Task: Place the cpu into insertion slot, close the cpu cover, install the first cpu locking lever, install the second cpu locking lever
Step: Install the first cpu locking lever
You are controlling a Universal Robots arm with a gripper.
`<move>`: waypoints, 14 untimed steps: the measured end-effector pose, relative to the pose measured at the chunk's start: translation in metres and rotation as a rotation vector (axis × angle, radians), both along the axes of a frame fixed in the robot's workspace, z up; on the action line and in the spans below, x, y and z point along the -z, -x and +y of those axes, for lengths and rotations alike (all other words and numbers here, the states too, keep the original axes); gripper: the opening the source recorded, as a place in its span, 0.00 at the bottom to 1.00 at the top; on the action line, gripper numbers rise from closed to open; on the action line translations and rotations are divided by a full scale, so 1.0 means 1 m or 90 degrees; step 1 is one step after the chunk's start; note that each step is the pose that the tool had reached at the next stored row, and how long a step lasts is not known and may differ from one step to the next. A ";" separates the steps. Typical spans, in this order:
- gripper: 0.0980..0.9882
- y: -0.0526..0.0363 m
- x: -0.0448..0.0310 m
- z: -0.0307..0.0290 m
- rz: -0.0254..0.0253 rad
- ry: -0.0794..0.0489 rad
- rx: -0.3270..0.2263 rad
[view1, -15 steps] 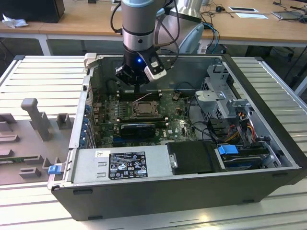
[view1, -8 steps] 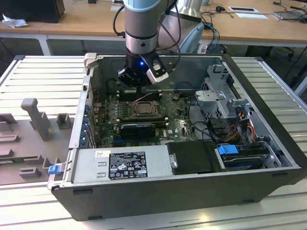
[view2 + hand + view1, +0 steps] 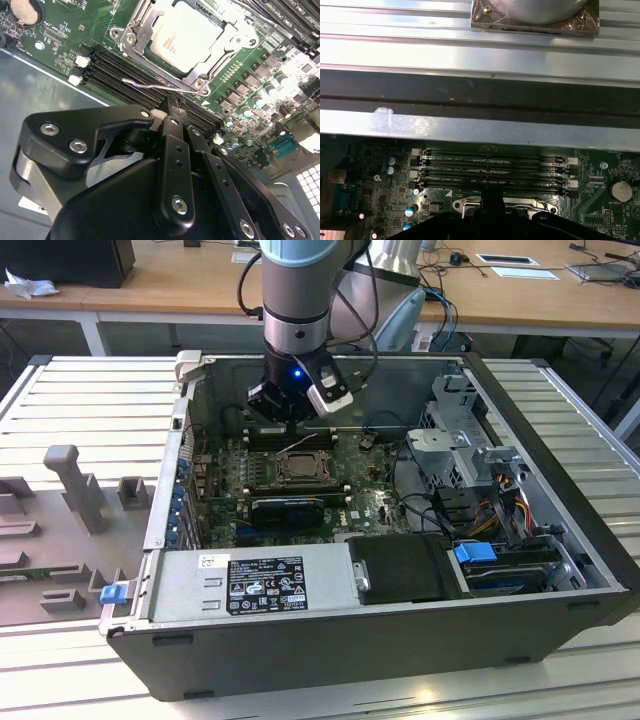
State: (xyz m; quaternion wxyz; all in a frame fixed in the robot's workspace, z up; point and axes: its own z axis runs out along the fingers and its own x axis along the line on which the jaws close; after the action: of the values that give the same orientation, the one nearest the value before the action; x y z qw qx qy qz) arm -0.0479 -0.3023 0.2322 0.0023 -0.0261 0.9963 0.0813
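Observation:
The pale silvery cpu (image 3: 185, 32) lies flat in the insertion slot (image 3: 300, 468) on the green motherboard. The silver cpu cover (image 3: 134, 36) is folded down around it, framing the chip. A thin wire locking lever (image 3: 145, 84) runs from the socket's corner out over the memory slots, its hooked end free. My gripper (image 3: 172, 107) hangs just over this lever with its black fingers (image 3: 175, 145) pressed together, tips at the wire. In the exterior view the gripper (image 3: 290, 422) sits inside the open case, just behind the socket. In the first wrist view the gripper (image 3: 492, 194) stands over the socket's edge.
Long black memory slots (image 3: 490, 170) lie between the socket and the case's metal wall (image 3: 470, 130). A power supply (image 3: 260, 585) and black drive bay (image 3: 400, 570) fill the near side; a drive cage (image 3: 470, 440) with cables stands at the exterior view's right. A coin battery (image 3: 620, 190) sits on the board.

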 end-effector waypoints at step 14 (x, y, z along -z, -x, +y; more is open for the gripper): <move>0.01 -0.0192 0.0094 0.0054 0.0000 0.000 -0.002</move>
State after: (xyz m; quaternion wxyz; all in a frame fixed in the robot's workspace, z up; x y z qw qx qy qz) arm -0.0287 -0.2970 0.2229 0.0022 -0.0278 0.9963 0.0812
